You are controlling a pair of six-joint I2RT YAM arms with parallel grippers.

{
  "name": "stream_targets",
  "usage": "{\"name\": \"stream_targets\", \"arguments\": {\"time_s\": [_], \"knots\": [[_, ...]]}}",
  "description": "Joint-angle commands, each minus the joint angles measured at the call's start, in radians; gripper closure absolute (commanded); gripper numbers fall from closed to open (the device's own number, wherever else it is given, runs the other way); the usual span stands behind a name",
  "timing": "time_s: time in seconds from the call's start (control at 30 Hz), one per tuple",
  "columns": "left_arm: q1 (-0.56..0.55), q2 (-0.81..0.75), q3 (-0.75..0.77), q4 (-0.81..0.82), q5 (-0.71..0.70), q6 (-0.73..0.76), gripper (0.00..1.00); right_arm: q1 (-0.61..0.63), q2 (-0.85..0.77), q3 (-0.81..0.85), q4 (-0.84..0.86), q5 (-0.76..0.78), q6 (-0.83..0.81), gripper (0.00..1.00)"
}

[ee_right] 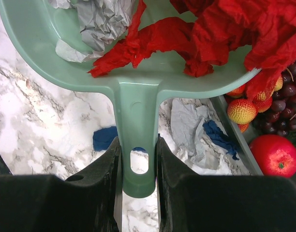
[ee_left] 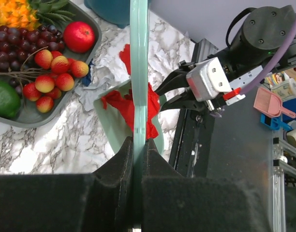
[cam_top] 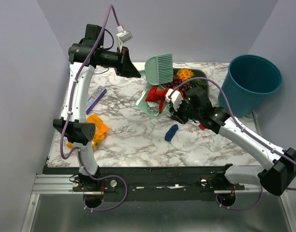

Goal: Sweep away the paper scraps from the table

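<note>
My right gripper [ee_right: 138, 150] is shut on the handle of a mint-green dustpan [ee_right: 138, 77] and holds it by the fruit tray. Red paper scraps [ee_right: 211, 34] and a grey scrap [ee_right: 104, 19] lie in the pan. On the marble table [cam_top: 128, 140], a dark blue scrap [cam_top: 171, 132] lies loose. In the right wrist view, a grey scrap [ee_right: 186, 125] and another blue scrap [ee_right: 218, 137] lie under the pan beside the tray. My left gripper [ee_left: 138, 145] is shut on a mint-green brush [cam_top: 161, 67], held above the dustpan [cam_top: 149, 104]. The right gripper also shows in the top view [cam_top: 168, 107].
A dark tray of fruit [cam_top: 200, 73] stands at the back, just behind the dustpan. A teal bin [cam_top: 249, 84] stands at the back right. An orange snack bag [cam_top: 92, 130] and a purple strip [cam_top: 96, 99] lie on the left of the table.
</note>
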Motion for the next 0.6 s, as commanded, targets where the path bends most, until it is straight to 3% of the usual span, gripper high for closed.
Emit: {"name": "stream_targets", "arguments": {"time_s": [0.0, 0.2, 0.47, 0.57], "knots": [[0.002, -0.019, 0.018, 0.023, 0.080, -0.021, 1.00, 0.000, -0.018, -0.006, -0.002, 0.027, 0.006, 0.99], [0.023, -0.017, 0.032, 0.067, 0.030, -0.055, 1.00, -0.002, -0.030, 0.007, -0.020, 0.033, 0.002, 0.99], [0.095, -0.031, -0.054, 0.305, 0.028, -0.202, 1.00, 0.000, -0.069, -0.003, -0.028, 0.047, 0.014, 0.99], [0.112, -0.062, -0.135, 0.369, -0.060, -0.234, 1.00, -0.002, -0.076, 0.026, -0.049, 0.058, 0.034, 0.99]]}}
